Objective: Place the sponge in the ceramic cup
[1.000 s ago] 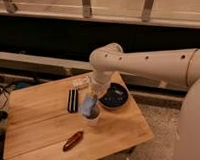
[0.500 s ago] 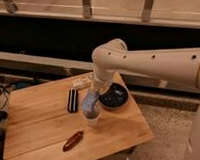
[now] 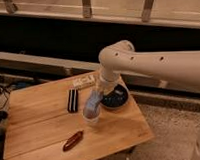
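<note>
The light-blue sponge (image 3: 93, 102) hangs tilted at the end of my gripper (image 3: 96, 98), which is shut on it. My white arm reaches down to it from the right. The sponge's lower end is right at the mouth of the white ceramic cup (image 3: 91, 117). The cup stands upright near the middle of the wooden table (image 3: 40, 122), and the sponge hides its rim. I cannot tell whether the sponge touches the cup's inside.
A wide dark bowl (image 3: 116, 98) sits just right of the cup. A black flat bar (image 3: 73, 100) lies to its left, with a white flat item (image 3: 82, 82) behind. A reddish-brown oblong object (image 3: 72, 140) lies near the front edge. Cables hang off the table's left side.
The arm's elbow has shifted slightly to the right. The sponge stays in the gripper over the cup and looks about as high as before.
</note>
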`<state>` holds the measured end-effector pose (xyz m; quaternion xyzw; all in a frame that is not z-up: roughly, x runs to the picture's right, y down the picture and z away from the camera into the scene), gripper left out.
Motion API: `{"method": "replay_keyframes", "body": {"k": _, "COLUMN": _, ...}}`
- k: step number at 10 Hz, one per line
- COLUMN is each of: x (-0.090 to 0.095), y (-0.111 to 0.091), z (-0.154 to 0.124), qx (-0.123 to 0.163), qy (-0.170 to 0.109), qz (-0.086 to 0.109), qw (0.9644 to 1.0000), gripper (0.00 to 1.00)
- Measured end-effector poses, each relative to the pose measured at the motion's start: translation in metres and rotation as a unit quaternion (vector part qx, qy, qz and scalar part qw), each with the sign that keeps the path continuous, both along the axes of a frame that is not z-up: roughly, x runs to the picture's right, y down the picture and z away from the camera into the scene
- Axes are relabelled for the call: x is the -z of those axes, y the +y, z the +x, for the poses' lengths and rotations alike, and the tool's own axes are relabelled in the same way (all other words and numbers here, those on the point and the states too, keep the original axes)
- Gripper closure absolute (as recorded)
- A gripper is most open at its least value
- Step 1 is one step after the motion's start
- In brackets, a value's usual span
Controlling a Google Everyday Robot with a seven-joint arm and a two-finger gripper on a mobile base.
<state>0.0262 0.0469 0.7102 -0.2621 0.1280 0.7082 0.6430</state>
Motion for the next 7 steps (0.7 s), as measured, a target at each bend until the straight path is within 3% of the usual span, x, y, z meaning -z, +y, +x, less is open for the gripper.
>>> {"method": "replay_keyframes", "body": {"k": 3, "x": -0.014, "y": 0.007, "z": 0.007, "qx": -0.012, "qy": 0.004, "qz": -0.012, "qw": 0.9999, "gripper": 0.96}}
{"method": "replay_keyframes", "body": {"k": 7, "x": -0.043, "y": 0.031, "z": 0.007, "qx": -0.010, "qy": 0.005, "qz": -0.035, "qw": 0.9993, "gripper": 0.96}}
